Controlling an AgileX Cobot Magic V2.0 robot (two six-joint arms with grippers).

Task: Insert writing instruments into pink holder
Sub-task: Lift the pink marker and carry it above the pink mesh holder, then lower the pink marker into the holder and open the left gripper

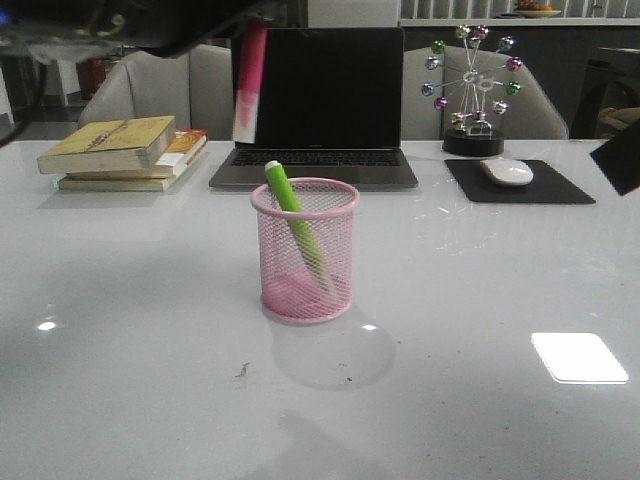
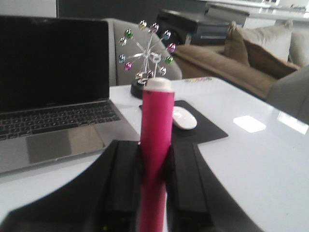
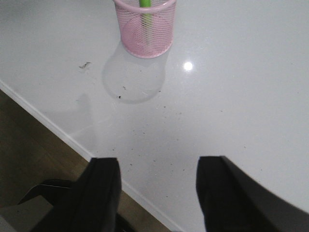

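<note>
My left hand [image 2: 153, 193] grips the hot pink marker [image 2: 156, 159]; my right hand [image 3: 157, 193] hangs open. The lime green marker [image 1: 296, 225] leans inside the pink holder [image 1: 305, 250], seemingly mid-counter [image 1: 120, 350].

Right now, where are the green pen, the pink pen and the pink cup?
green pen [image 1: 285, 195], front view, upper barrel.
pink pen [image 2: 157, 121], left wrist view, barrel.
pink cup [image 1: 305, 300], front view, base.

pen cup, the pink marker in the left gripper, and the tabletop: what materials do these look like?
Pink holder: looks like painted wire mesh with a solid rim; you can see the green marker through it.
Pink marker: probably smooth plastic, with a white end.
Table: glossy white, glass or laminate; it mirrors the lights.
</note>
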